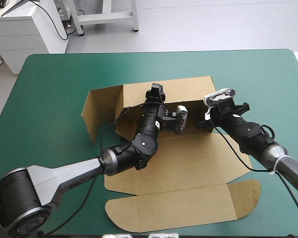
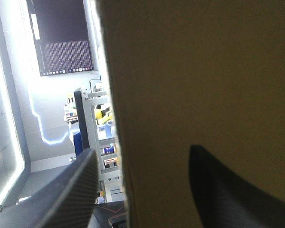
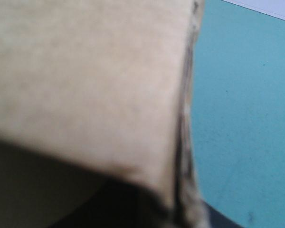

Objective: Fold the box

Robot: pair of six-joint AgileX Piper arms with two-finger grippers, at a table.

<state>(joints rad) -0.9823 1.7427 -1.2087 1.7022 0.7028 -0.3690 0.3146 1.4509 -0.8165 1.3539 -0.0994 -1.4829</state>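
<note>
Box (image 1: pixel 188 168) half-formed: far wall (image 1: pixel 188 87) up, near flaps (image 1: pixel 184 213) flat, apparently unfolded. The left gripper (image 2: pixel 142 149) straddled the wall, spread wide (right gripper's (image 1: pixel 206 122) hold was impossible to tell).

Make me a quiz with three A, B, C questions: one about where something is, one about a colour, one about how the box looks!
1. Where does the box's flat lid lie?
A. toward the far edge
B. toward the near edge
C. off the left edge

2. What colour is the table cover?
A. red
B. yellow
C. teal-green

3. How is the box now?
A. far walls raised, lid flat
B. one flat sheet
C. crushed ball

1 B: the lid spreads on the near side.
2 C: teal-green shows all round the box.
3 A: walls stand at its far end.
</note>
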